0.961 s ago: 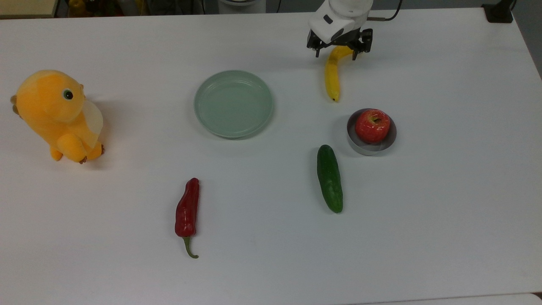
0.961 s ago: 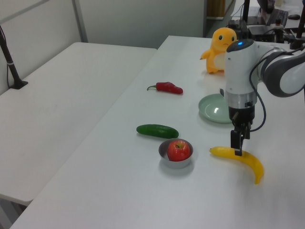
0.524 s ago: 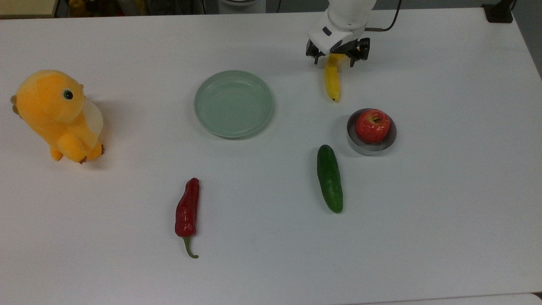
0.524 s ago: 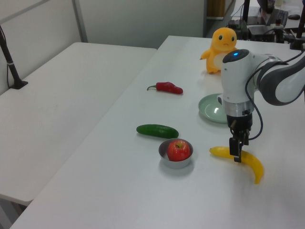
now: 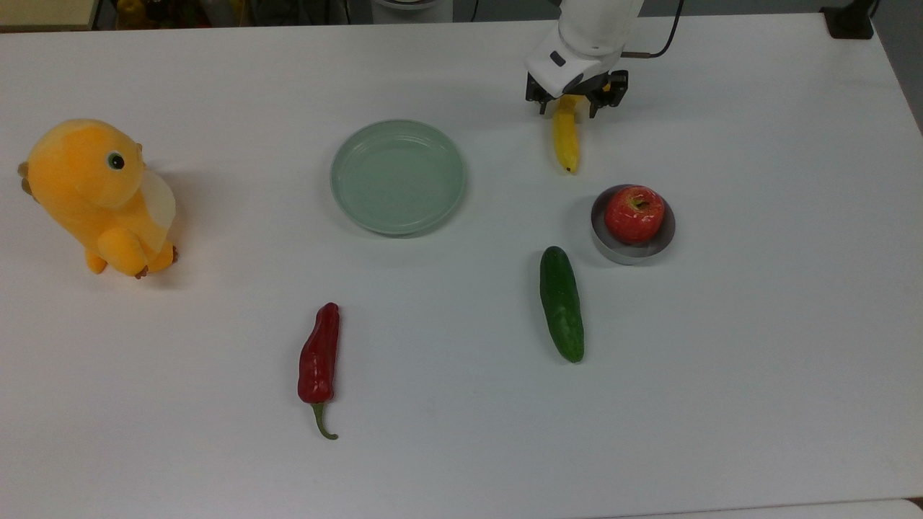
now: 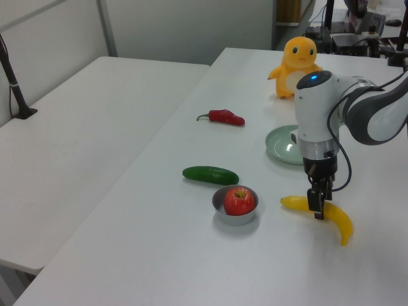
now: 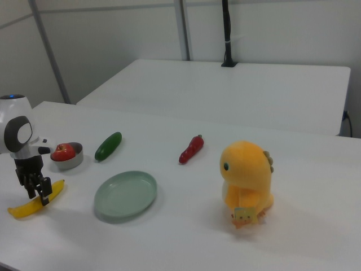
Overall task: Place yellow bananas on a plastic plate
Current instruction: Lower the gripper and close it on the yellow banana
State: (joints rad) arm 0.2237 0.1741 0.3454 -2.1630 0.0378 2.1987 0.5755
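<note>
On the white table (image 5: pixel 757 324), nothing of the placing itself is yet done. The plastic plate (image 5: pixel 397 176) is seen bare, well apart from the fruit, with the orange plush toy (image 5: pixel 97 194) farther off toward the top view's left. The yellow banana is found flat on the tabletop, near the small metal dish (image 5: pixel 620 249) that holds a red apple (image 5: pixel 634 213). The gripper (image 6: pixel 317 210) is lowered over the banana's middle, a finger set on either side; the jaws are closing but not yet clenched on the fruit. Judged from this, the grasp is at hand, while the lift, the carry to the plate and the release are left.
</note>
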